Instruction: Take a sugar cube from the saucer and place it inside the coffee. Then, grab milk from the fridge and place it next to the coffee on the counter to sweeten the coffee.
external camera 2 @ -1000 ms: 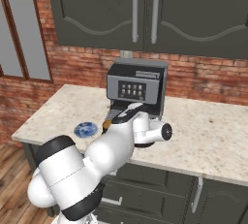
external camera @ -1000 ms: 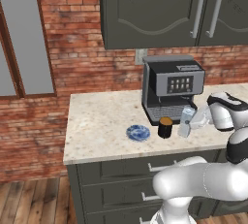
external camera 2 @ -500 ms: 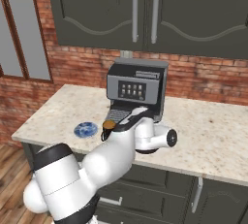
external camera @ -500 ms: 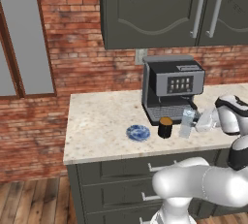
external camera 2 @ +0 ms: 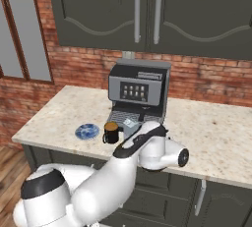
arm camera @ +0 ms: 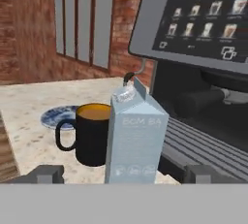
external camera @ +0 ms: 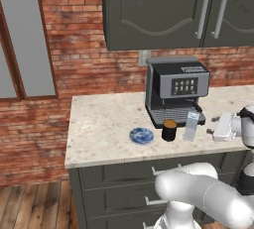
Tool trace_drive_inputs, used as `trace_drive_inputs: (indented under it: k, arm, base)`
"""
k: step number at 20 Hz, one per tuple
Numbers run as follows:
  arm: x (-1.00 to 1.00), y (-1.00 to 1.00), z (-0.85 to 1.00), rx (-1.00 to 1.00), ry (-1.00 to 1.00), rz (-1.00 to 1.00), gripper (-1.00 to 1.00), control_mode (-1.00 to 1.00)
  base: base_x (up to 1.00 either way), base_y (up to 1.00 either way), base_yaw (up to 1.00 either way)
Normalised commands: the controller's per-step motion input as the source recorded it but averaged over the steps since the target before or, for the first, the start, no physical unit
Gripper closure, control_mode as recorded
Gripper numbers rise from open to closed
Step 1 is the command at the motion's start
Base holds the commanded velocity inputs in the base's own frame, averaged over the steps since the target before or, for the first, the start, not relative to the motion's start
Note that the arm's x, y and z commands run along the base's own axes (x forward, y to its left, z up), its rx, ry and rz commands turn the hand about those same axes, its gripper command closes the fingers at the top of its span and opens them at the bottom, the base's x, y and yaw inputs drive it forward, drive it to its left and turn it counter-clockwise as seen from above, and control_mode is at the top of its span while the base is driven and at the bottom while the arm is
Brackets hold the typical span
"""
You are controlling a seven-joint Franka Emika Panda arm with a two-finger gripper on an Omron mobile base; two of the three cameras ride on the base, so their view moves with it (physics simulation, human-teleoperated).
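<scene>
The milk (arm camera: 135,136), a pale blue carton, stands upright on the counter (external camera: 99,124) just right of the coffee (arm camera: 94,133), a black cup with a brown top. Left of the cup lies the blue-and-white saucer (arm camera: 60,115). My gripper (arm camera: 123,174) is open, one fingertip on each side of the carton and both clear of it. From the left base, the saucer (external camera: 142,135), coffee (external camera: 169,130) and milk (external camera: 191,126) stand in a row, with the gripper (external camera: 212,132) to the carton's right. The sugar cube is hidden. The fridge is out of view.
A big black-and-silver coffee machine (external camera: 176,91) stands right behind the cup and carton, its drip tray (arm camera: 203,145) close by the milk. Dark wall cabinets (external camera 2: 147,14) hang above. The counter's front edge (external camera: 114,159) runs just before the saucer.
The gripper has opened and let go of the milk. The hand has drawn back to the right, away from the carton, which stays upright beside the coffee.
</scene>
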Motion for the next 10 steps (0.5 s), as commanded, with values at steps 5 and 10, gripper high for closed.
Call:
trace_drive_inputs:
  k: [5, 10]
  arm:
    - [-1.00, -0.02, 0.60, -0.09, -0.75, 0.03, -1.00, -1.00]
    - [-0.93, 0.35, 0.68, -0.30, -0.91, 0.10, -1.00, -1.00]
  base:
    - [0.00, 0.00, 0.00]
    - [0.00, 0.00, 0.00]
